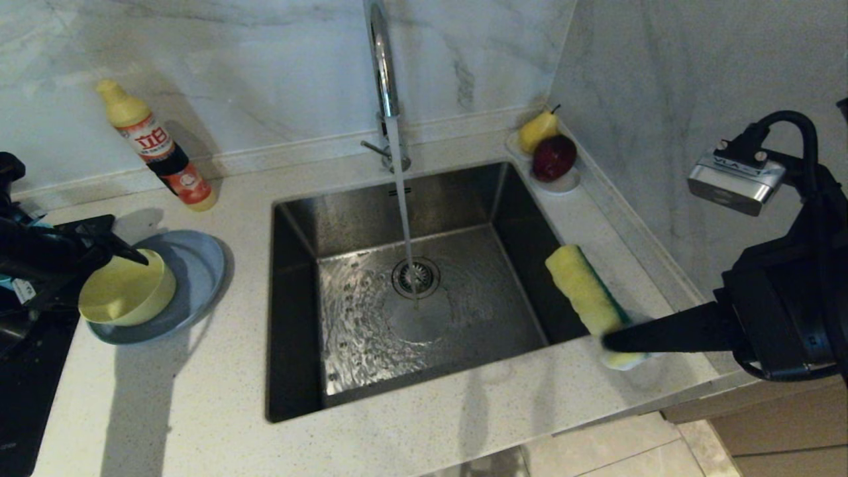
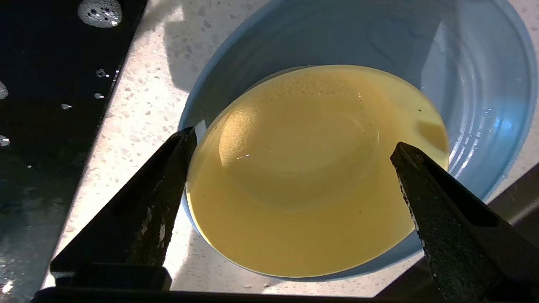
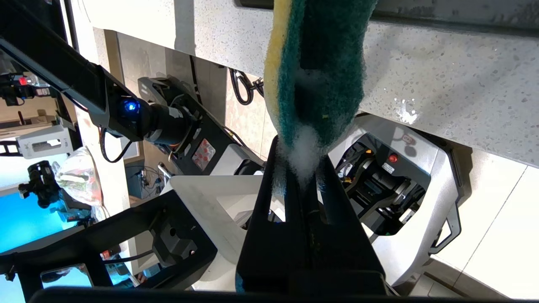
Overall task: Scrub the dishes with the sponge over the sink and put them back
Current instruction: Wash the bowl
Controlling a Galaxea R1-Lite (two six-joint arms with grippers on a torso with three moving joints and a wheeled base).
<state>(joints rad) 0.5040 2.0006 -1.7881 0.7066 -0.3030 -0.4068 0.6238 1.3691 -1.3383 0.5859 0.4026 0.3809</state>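
The pale speckled table [image 1: 411, 430] carries everything, with the sink [image 1: 298, 311] let into its middle — a square steel basin where a stream from the chrome tap [image 1: 383, 59] falls onto the round drain strainer [image 1: 416, 277] and spreads in ripples over the floor. Left of the sink lies the grey-blue plate [image 1: 199, 265], flat on the table beside a black cooktop [image 1: 26, 391], and the yellow bowl [image 1: 126, 291] stands upright on the plate, toward its left side. The left gripper [image 2: 290, 147] is at that bowl with its jaws spread wide, one finger at either side of the rim; in the left wrist view neither finger seems to press the bowl, though the nearer one sits very close to its edge. On the right, the right gripper [image 1: 613, 342] reaches in slanting down over the table's front right corner, jaws closed on one end of the sponge [image 1: 586, 291], which slants out over the sink's right rim — yellow foam up, green scouring face below, white suds at the pinch. Behind, a detergent bottle [image 1: 159, 149] stands by the wall, and a small white saucer [image 1: 563, 182] with a pear and a dark red fruit sits at the sink's back right corner.
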